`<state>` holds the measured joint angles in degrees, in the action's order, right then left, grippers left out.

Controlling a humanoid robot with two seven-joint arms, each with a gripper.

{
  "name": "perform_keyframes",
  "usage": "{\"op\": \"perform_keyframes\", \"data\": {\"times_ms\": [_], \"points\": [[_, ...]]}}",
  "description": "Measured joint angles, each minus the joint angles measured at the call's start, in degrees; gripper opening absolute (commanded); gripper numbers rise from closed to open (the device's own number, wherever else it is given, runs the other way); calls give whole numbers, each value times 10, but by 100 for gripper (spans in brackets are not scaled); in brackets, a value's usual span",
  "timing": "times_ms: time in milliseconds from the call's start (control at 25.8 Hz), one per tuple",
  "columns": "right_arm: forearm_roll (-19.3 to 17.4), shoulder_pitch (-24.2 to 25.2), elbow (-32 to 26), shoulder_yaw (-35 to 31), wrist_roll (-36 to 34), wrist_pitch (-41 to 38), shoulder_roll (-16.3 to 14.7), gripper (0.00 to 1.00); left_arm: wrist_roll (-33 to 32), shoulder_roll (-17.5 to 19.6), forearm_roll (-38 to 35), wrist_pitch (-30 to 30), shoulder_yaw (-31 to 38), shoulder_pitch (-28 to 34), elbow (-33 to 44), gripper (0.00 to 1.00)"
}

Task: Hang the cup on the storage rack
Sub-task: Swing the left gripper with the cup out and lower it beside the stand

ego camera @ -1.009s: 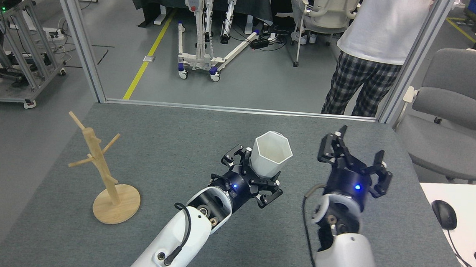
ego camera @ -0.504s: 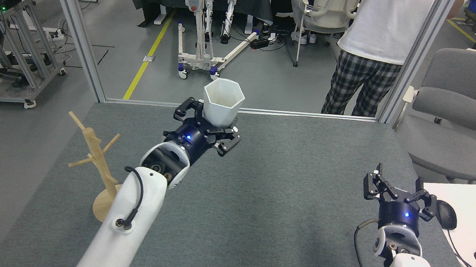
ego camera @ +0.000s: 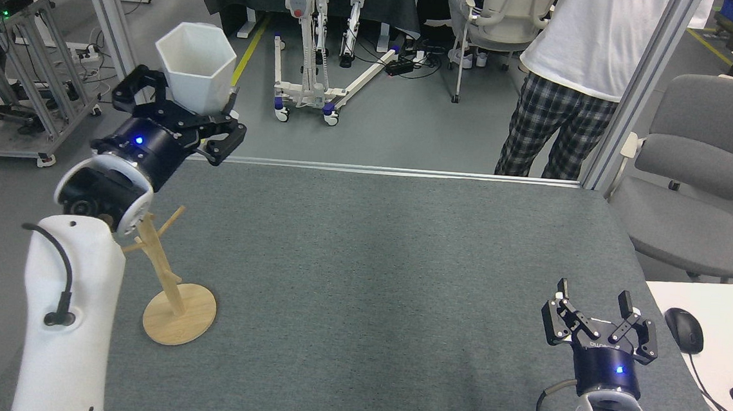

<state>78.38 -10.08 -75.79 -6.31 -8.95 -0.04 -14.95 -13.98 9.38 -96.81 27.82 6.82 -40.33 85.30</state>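
Observation:
My left gripper (ego camera: 183,112) is shut on the base of the white faceted cup (ego camera: 196,64), holding it mouth-up high over the table's far left corner. Below it stands the wooden storage rack (ego camera: 171,282), its round base on the grey mat; my left forearm hides the top of its post. One peg pokes out to the right of the arm. My right gripper (ego camera: 599,312) is low at the near right of the table, open, with nothing between its fingers.
The grey table (ego camera: 369,264) ends at a metal frame rail along the far edge. A person in plaid trousers (ego camera: 552,128) stands beyond it. A grey chair (ego camera: 697,177) is at the right, and a white desk with a mouse (ego camera: 683,329) sits at the near right.
My left arm has swung the cup up and to the left, from the table's middle to above the rack. My right arm has drawn back towards the near right.

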Motion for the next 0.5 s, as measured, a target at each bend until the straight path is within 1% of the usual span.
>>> {"op": "perform_keyframes", "data": {"times_ms": [155,272,388,504], "points": [[0,5,-5,0,-1,-8,0,99,-1,46,0,10,38,4,25,0],[0,9,-8,0,-3,-10,0,99,17,71,0,25,81,19,31,0],[3,20,-13,4,3,-10,4,99,58,90,-2,32,116,59,34,0],[8,33,-25,6,5,-6,14,99,98,106,-4,24,145,115,41,0]]}}
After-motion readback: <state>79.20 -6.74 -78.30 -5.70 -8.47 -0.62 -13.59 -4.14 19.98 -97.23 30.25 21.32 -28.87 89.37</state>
